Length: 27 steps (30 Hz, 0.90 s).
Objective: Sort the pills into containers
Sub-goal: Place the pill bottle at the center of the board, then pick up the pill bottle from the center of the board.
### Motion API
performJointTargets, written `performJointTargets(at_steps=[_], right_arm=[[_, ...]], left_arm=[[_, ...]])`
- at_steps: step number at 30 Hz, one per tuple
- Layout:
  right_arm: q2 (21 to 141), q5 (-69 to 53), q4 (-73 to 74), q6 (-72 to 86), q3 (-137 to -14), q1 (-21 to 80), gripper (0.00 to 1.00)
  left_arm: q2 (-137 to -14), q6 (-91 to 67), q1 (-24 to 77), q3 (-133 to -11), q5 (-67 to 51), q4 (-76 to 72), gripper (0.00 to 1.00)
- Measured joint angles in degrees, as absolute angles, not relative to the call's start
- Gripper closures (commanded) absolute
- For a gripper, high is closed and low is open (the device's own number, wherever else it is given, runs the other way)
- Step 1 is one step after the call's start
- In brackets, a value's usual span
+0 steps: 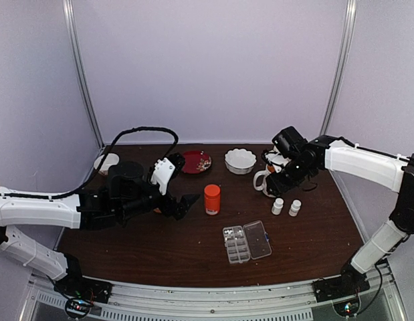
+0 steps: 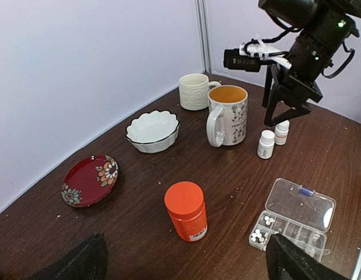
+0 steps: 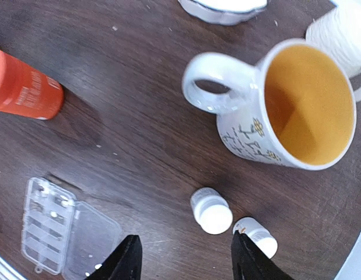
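The clear pill box lies near the front middle with its lid folded open to the right. Tiny white pills sit in its end compartments. My left gripper hovers high, left of the orange bottle, open and holding nothing; its dark fingertips frame the bottle. My right gripper hangs open above two small white bottles, with nothing between its fingertips. The pill box lies to their left.
A flowered mug with a yellow inside stands just behind the white bottles, a cream mug behind it. A white scalloped bowl, a red flowered plate and a small white dish line the back. Walls close three sides.
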<state>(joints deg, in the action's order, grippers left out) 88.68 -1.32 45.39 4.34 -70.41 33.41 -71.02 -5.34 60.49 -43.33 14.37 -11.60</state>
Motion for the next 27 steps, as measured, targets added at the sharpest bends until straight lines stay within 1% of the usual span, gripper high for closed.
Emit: performJointTargets(at_steps=[1,2,5,6,11,14,20,23,27], right_arm=[[87.96,-1.28,45.36,4.16,-71.57,34.85,0.38],[87.50,-1.30,45.23,4.03,-72.55,36.21,0.32],[86.39,-1.28,44.31,3.29,-74.30,39.31,0.03],[85.84,-1.19,43.79,2.42,-74.61,40.36,0.00],[82.89,0.67,40.47,2.66,-73.38,40.32,0.00],[82.83,0.75,40.12,4.16,-73.84,39.88,0.05],[89.14,0.93,41.32,6.26,-80.29,41.87,0.04],[91.83,0.89,41.71,7.20,-82.52,44.14,0.06],[97.30,0.64,42.83,8.82,-88.47,46.83,0.08]], left_arm=[[-71.26,-5.69,60.23,-43.79,14.39,-11.33,0.02],[-71.35,-5.91,60.03,-44.01,14.39,-11.25,0.03],[-71.37,-6.63,59.44,-44.62,14.39,-10.24,0.02],[-71.37,-6.96,59.22,-44.69,14.39,-9.93,0.02],[-71.00,-8.69,58.00,-44.75,14.68,-7.03,0.02],[-70.35,-9.61,57.36,-44.93,15.53,-4.60,0.03],[-68.42,-11.86,55.53,-46.48,17.58,0.69,0.02],[-67.70,-12.93,54.30,-47.16,18.57,3.33,0.02],[-67.02,-14.20,53.06,-47.37,20.05,6.50,0.03]])
